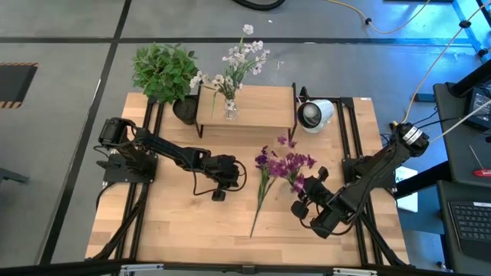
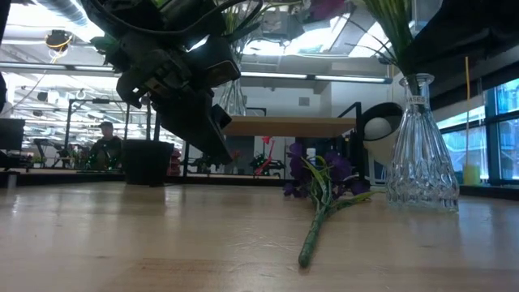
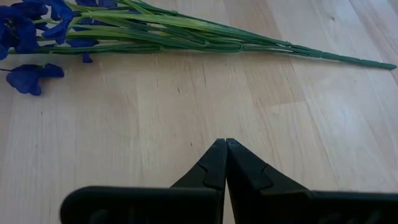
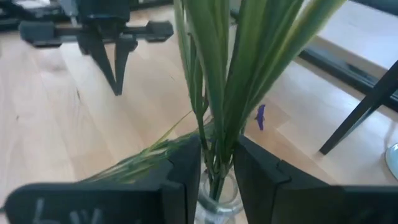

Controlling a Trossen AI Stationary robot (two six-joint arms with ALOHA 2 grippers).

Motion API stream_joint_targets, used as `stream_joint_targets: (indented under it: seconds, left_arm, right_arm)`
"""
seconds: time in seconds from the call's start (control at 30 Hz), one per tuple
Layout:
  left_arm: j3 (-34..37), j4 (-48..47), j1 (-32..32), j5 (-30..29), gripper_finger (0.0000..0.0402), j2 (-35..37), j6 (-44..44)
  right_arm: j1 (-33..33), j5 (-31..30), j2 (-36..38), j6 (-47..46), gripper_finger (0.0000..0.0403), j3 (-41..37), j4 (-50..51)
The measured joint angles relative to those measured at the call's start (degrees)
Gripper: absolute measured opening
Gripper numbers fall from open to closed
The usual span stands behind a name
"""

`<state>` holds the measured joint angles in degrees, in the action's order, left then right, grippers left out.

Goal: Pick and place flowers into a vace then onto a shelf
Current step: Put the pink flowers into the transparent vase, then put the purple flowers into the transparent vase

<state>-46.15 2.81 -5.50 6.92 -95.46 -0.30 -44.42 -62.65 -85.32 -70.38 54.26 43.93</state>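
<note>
Overhead looks straight down; low looks level across the table (image 2: 162, 243); wrists close, all sharing it.

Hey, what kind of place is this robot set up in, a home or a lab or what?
Most likely a robotics lab or open workshop. The wooden table stands on a grey concrete floor, loose cables trail nearby, and the low view shows a person at workbenches under exposed ceiling lights.

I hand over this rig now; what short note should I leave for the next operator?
Left hand: shut, empty, above the table beside the loose purple flowers.
Right hand: closed on the stems just above the neck of the table vase, which stands on the table with stems in it.
Done: shelf vase with white flowers is on the shelf.
Left: loose purple flowers into the table vase, then that vase onto the shelf.
</note>
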Motion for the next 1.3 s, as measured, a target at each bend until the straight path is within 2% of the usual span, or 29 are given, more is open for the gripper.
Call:
stream_joint_targets:
  seconds: [0.23, 0.53, 0.8, 0.9, 1.03, 1.17, 1.3]
  left_arm:
    - [0.0, 0.0, 0.0, 0.0, 0.0006, 0.0, -0.29]
    - [0.0, 0.0, 0.0, 0.01, 0.0006, 0.0, -0.44]
    - [0.0, 0.0, 0.0, 0.11, 0.0006, 0.0, -0.46]
    - [0.0, 0.0, 0.0, 0.13, 0.001, 0.0, -0.93]
    - [0.01, -0.07, 0.35, 0.39, 0.0029, 0.49, -3.42]
    - [0.02, -0.4, 1.55, 3.06, 0.0059, 1.65, -8.12]
    - [0.02, -0.36, 2.79, 10.83, 0.0085, 2.65, -11.02]
  right_arm:
    - [0.0, 8.53, 0.02, -0.09, 0.0096, 3.77, 5.57]
    - [0.0, 10.43, 0.02, -10.46, 0.0097, 7.47, 17.66]
    - [0.0, 14.48, 0.02, -10.52, 0.0097, 13.54, 25.53]
    - [0.0, 18.13, 0.02, -10.5, 0.0097, 16.02, 27.9]
    - [0.0, 26.18, 0.02, -10.65, 0.0097, 18.55, 29.6]
    - [-0.45, 32.44, 0.04, -14.22, 0.0097, 19.71, 30.24]
    - [-3.01, 33.89, 0.13, -21.43, 0.0097, 19.76, 30.15]
